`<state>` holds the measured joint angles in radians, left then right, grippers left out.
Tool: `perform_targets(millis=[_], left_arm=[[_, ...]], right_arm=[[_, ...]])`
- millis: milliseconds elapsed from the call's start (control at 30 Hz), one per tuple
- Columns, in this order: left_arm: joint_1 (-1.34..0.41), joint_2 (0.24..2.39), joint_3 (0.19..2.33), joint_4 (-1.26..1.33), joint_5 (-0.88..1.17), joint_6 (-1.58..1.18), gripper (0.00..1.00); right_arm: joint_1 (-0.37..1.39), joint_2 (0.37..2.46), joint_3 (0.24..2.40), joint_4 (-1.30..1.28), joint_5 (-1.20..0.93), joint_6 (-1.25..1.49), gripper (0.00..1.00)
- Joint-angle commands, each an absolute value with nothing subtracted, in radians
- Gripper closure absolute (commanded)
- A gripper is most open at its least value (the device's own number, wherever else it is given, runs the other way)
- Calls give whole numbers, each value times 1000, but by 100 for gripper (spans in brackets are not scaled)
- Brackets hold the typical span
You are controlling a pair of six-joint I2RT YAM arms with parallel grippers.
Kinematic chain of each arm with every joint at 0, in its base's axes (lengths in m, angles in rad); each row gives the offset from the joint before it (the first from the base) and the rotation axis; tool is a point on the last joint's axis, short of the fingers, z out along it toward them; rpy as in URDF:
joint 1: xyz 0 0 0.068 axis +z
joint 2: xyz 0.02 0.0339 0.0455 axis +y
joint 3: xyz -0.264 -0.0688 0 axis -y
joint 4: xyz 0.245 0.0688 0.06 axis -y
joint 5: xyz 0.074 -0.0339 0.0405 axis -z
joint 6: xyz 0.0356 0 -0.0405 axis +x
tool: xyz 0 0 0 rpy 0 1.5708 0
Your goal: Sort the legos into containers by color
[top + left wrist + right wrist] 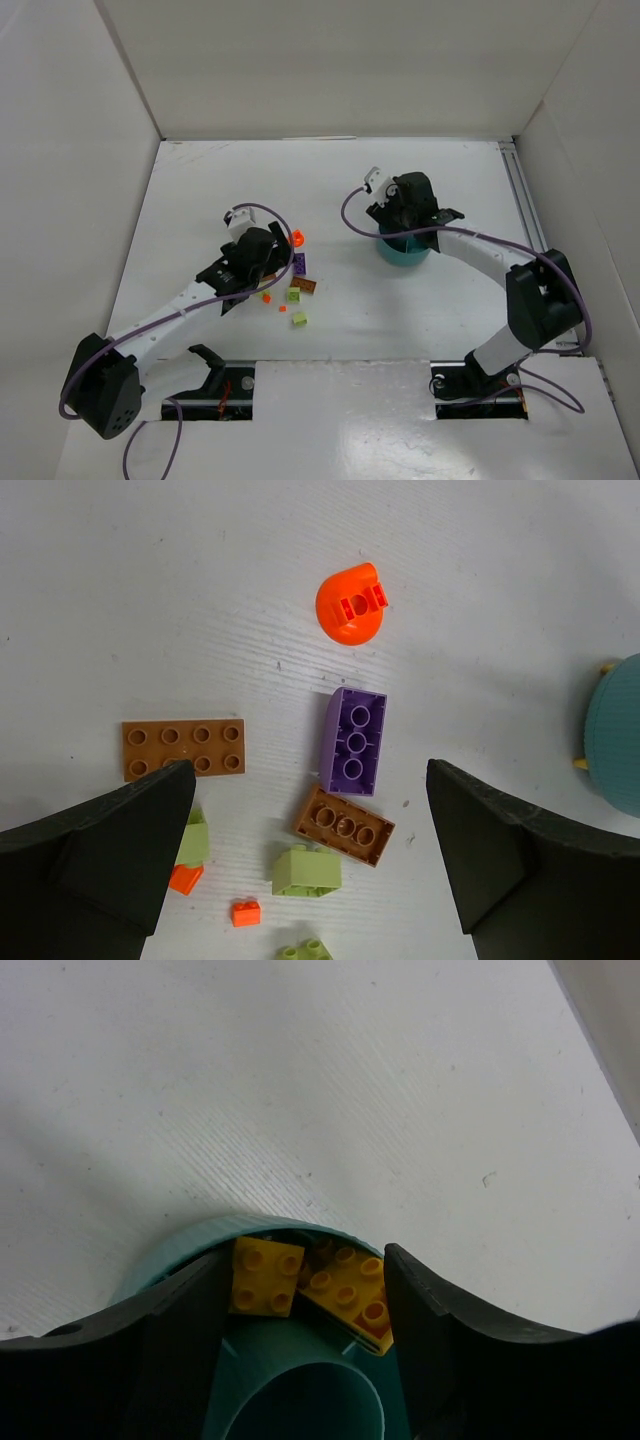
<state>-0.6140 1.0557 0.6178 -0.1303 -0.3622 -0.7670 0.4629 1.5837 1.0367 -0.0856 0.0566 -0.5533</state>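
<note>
Loose legos lie on the white table: a red-orange dome piece, a purple brick, a brown plate, a brown brick, lime bricks and tiny orange bricks. My left gripper is open and empty above them, a finger on either side of the brown and lime bricks; it also shows in the top view. My right gripper is open, its fingers above the teal tub, over two yellow bricks lying in one compartment.
The tub stands right of centre, under the right gripper; its edge shows in the left wrist view. The brick cluster lies left of it. White walls enclose the table on three sides.
</note>
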Motion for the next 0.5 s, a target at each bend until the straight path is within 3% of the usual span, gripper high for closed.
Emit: perform_targets(millis=[0,300,467], left_arm=[[-611,1031,649,-112,-353,-758,0],[-611,1022,667,-143,-333,-739,0],[-611,1011,686,-204,-313,-739,0]], right_arm=[[471,1510,1034,-61,35,-538,33],[503,1361,1034,-71,-64,-538,29],[583,1316,1025,-101,-129,-529,17]])
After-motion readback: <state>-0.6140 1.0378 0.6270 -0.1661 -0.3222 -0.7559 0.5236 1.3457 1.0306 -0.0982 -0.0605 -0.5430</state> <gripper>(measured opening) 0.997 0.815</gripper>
